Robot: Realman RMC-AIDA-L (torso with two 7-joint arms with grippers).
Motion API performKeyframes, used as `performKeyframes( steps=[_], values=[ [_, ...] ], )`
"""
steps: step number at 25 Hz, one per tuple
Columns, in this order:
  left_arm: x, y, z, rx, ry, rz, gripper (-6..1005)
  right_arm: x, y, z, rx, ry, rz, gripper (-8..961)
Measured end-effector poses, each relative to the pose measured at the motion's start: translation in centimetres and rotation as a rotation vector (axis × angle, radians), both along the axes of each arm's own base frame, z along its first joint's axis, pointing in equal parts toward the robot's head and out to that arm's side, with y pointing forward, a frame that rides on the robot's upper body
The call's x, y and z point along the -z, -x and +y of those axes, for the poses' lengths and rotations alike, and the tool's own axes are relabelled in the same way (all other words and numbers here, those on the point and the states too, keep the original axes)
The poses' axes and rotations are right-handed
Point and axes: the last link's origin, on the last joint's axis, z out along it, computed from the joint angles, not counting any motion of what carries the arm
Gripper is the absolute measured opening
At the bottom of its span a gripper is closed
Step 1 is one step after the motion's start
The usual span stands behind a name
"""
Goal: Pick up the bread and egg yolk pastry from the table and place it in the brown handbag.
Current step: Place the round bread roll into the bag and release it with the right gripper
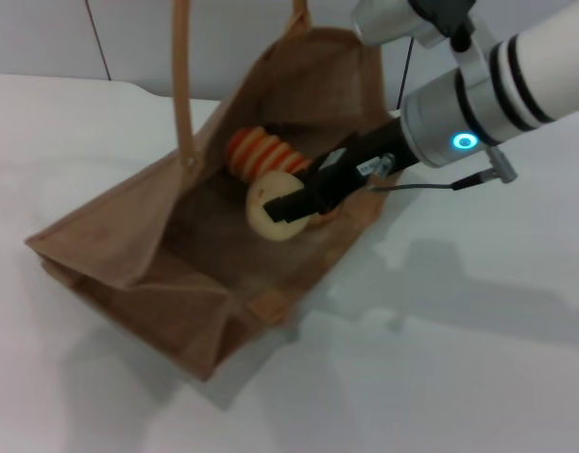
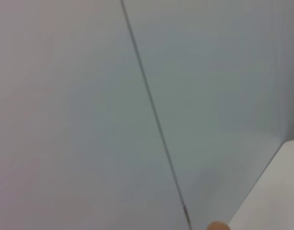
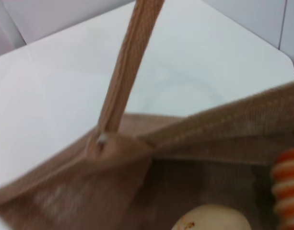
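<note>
- Step in hand: placing the egg yolk pastry in the brown handbag.
- Right claw is inside the bag mouth, gripping the pastry.
- Bread lies in the bag, just beyond the claw.
- Next move: release, then withdraw clear of the handle.
- Left claw: not visible.

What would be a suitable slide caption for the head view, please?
Right hand lowers the egg yolk pastry beside the bread inside the brown handbag.

Bread behind pastry in handbag
</note>
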Motion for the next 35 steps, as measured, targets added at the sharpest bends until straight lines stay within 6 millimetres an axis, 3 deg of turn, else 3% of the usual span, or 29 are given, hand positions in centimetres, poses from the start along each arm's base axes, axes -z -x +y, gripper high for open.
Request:
performKeyframes(
  steps=[8, 24, 30, 35],
  values=[
    [0.1, -1.3, -0.4, 0.049, 0.015, -0.027, 114, 1.0, -0.2, 0.9, 0.015, 0.006, 0.044, 541],
    [-0.2, -0.9, -0.3, 0.041, -0.002, -0.026, 114, 1.8, 0.6, 1.7, 0.023, 0.001, 0.015, 622],
    [-0.3, -0.7, -0.3, 0.035, -0.006, -0.028, 114, 1.6, 0.6, 1.9, 0.036, -0.006, 0.021, 855],
    [-0.7, 0.2, -0.2, 0.009, -0.021, -0.027, 114, 1.5, 0.3, 1.9, 0.037, -0.009, 0.011, 862]
  ],
)
